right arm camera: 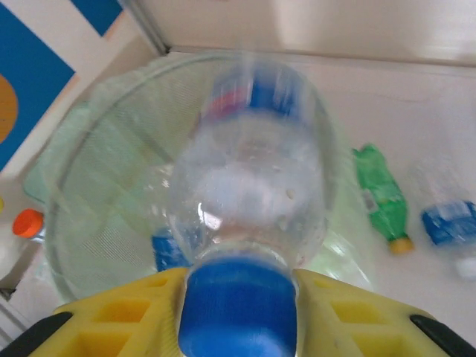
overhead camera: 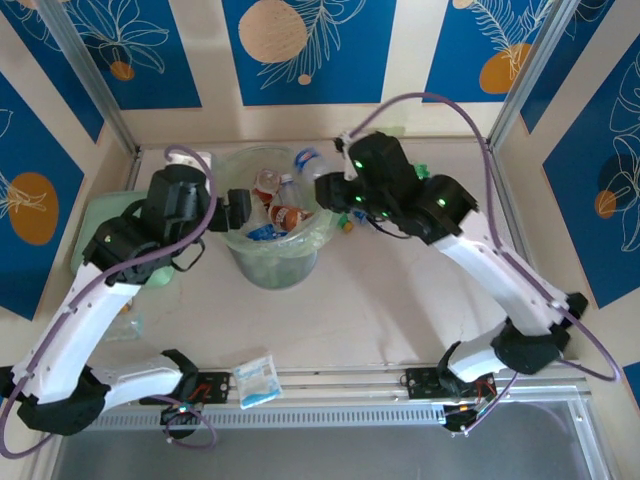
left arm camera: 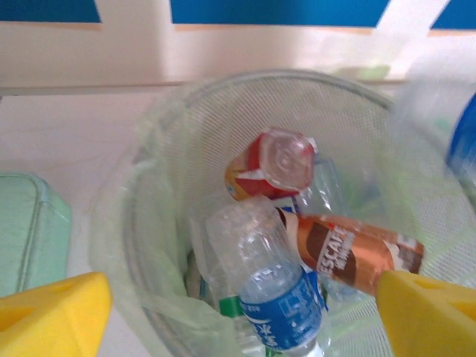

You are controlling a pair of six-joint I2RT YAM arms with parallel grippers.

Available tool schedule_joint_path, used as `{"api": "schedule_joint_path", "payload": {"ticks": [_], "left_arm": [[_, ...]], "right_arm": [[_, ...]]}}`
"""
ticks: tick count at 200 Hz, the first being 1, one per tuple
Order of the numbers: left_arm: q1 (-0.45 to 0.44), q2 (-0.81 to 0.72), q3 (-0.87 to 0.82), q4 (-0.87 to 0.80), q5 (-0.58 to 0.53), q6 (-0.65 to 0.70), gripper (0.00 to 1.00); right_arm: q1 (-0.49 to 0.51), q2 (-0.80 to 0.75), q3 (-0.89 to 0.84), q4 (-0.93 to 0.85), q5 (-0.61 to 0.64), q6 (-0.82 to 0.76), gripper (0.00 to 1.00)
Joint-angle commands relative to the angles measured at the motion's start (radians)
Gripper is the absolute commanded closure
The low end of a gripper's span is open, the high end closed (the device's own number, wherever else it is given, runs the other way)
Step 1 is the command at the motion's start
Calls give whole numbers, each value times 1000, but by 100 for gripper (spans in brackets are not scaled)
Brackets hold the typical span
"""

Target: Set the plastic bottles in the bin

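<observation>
The bin point(overhead camera: 300, 262), a pale-green bucket lined with a clear bag, stands at mid-table and holds several plastic bottles. Among them are a red-labelled one point(left arm camera: 268, 163), a brown-labelled one point(left arm camera: 349, 253) and a clear one with a blue label point(left arm camera: 279, 294). My left gripper point(overhead camera: 240, 210) hangs over the bin's left rim, open point(left arm camera: 242, 290) with nothing between its yellow fingers point(left arm camera: 52, 316). My right gripper point(right arm camera: 238, 312) is shut on the blue cap of a clear bottle point(right arm camera: 245, 186), held above the bin's far right rim point(overhead camera: 305, 160). A green bottle point(right arm camera: 383, 197) and a blue-labelled one point(right arm camera: 450, 223) lie on the table.
A flat pale-green lidded box point(overhead camera: 100, 215) sits at the left edge. A blue-white sachet packet point(overhead camera: 257, 380) lies by the front rail. A white container with an orange cap point(right arm camera: 26, 223) shows beside the bin. The back wall runs close behind the bin.
</observation>
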State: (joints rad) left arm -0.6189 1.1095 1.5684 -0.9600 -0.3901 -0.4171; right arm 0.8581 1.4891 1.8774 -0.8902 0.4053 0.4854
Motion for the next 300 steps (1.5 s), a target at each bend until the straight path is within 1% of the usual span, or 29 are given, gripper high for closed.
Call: {"api": "schedule_joint_path", "payload": {"ticks": [1,32,41,53,61,81,94,106,119,126,131,139,174,197,208,222,243,253,279,300], "left_arm": [[59,-7,49,22,83,11,9],[86,6,46,33,123,11,9],[93,7,34,39,137,11,9],[97,9,15,49,157,9,9],[99,7,2,60,172,8,9],[99,8,-21,75,193,5,9],[100,8,-32,82,200,6,9],[101,7,-39,87,204,4,9],[100,6,-46,92,209,3,9],[100,5,-46,91,208,2,9],[100,4,-48,92,208,1,9],[102,1,-50,94,206,0,10],[102,-3,-63,89,201,0,10],[102,-7,-83,91,201,0,10],[102,-7,-92,92,207,0,10],[102,-9,-100,91,213,1,11],[102,-23,-105,86,212,9,11],[102,-29,-101,79,214,12,11],[102,-45,-86,67,240,24,11],[102,-63,-76,60,274,34,11]], "right_arm": [[15,99,89,37,-75,-53,61],[16,213,164,40,-75,-47,59],[12,231,171,40,-70,-40,55],[8,258,196,17,-48,-27,42],[7,275,218,-4,-26,-25,37],[7,289,250,-20,-4,-28,33],[9,289,257,-19,1,-31,32],[11,289,262,-24,11,-31,33],[10,289,261,-21,20,-27,38],[9,291,264,-22,13,-25,44],[9,297,269,-21,7,-24,50],[8,306,277,-25,-4,-21,55],[9,348,290,-47,-5,-3,57],[-5,339,282,-44,-20,12,57],[-19,327,283,-57,2,26,57],[-70,298,271,-86,18,66,55],[-199,223,179,-72,-31,107,38],[-264,207,141,-73,-51,112,33],[-429,228,80,-105,-74,146,26],[-532,271,27,-70,-74,189,18]]}}
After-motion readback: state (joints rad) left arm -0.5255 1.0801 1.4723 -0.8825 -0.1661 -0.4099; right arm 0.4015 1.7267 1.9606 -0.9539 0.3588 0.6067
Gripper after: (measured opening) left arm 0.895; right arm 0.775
